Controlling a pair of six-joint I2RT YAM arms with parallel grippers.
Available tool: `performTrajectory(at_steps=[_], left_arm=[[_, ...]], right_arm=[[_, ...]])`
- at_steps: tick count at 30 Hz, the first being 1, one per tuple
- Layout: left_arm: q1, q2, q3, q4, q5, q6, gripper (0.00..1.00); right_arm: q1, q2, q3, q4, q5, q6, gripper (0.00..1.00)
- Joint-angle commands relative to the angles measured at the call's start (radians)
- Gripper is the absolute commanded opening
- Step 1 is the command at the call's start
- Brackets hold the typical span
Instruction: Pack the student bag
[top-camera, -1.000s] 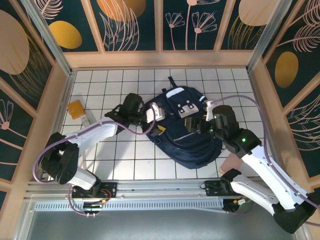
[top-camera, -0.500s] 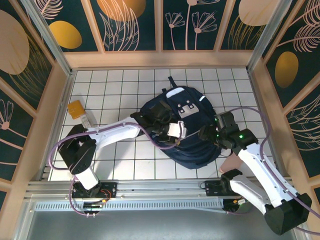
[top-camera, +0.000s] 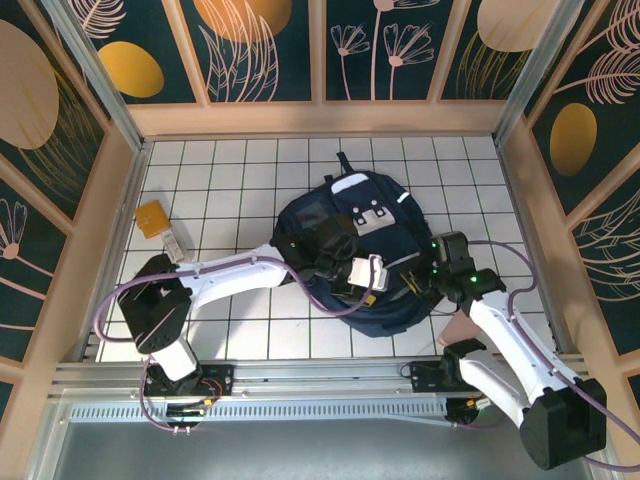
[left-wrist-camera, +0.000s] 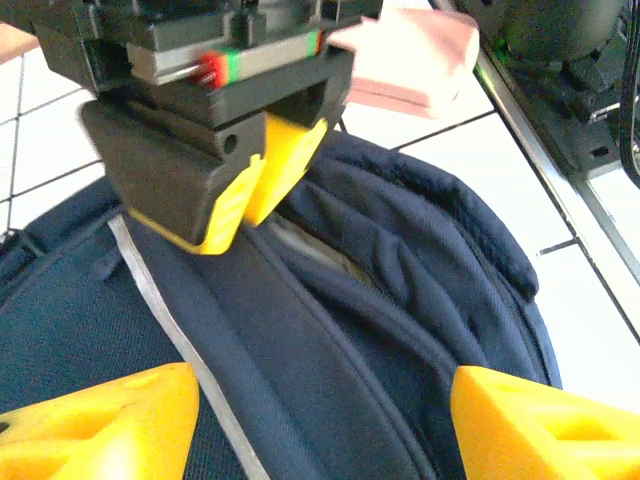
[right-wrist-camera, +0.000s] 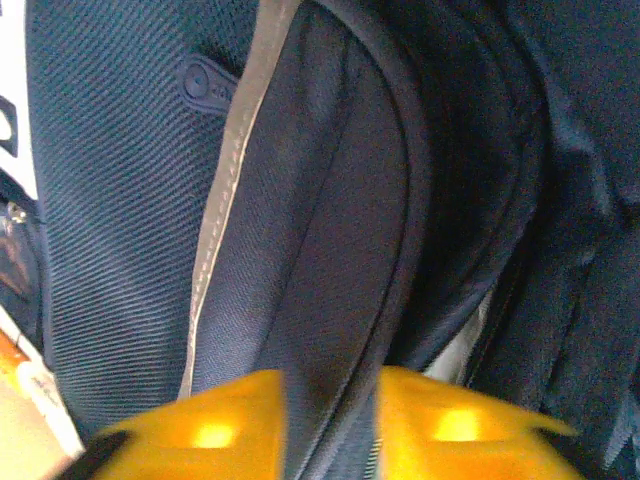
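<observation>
Grip: the right hand (right-wrist-camera: 330, 410) is closing on a fabric fold of the student bag (right-wrist-camera: 120, 200), which lies mid-desk (top-camera: 230, 170). The left hand (left-wrist-camera: 320, 420) hovers open above the bag. Hazard: the thin fold may slip under pull, and the opening would collapse.

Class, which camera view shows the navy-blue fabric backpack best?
Top external: the navy-blue fabric backpack shows its full outline on the tiled table. Left wrist gives its folds and reflective strip close up; right wrist, a fabric fold between the right gripper's parted fingers.
</observation>
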Motion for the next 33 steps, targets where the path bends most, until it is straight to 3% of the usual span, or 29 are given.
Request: performTrajectory(at_steps=[1,9,18,22,23,24,29,33], left_arm=[[-0.003,-0.053,-0.047,0.073,0.018,-0.055,0.69],[-0.004,-0.106,-0.109,0.150,-0.148,-0.138,0.76],[-0.003,-0.092,-0.127,0.221,-0.339,-0.230,0.75],[-0.003,-0.107,-0.122,0.220,-0.296,-0.237,0.80],[-0.004,-0.108,-0.115,0.212,-0.273,-0.255,0.84],[-0.003,-0.109,-0.109,0.203,-0.251,-0.277,0.99],[-0.013,-0.148,-0.151,0.274,-0.309,-0.384,0.99],[-0.060,-0.143,-0.142,0.269,-0.443,-0.387,0.99]], right_arm=[[0.003,0.001,0.022,0.119,-0.034,0.096,0.00],[0.057,0.015,0.138,0.187,-0.077,0.116,0.00],[0.064,0.023,0.200,0.215,-0.100,0.192,0.00],[0.068,0.039,0.233,0.263,-0.067,0.235,0.00],[0.067,0.050,0.243,0.267,-0.059,0.241,0.00],[0.069,0.062,0.250,0.280,-0.059,0.249,0.00],[0.095,0.111,0.286,0.325,-0.050,0.303,0.00],[0.112,0.127,0.307,0.325,-0.019,0.334,0.00]])
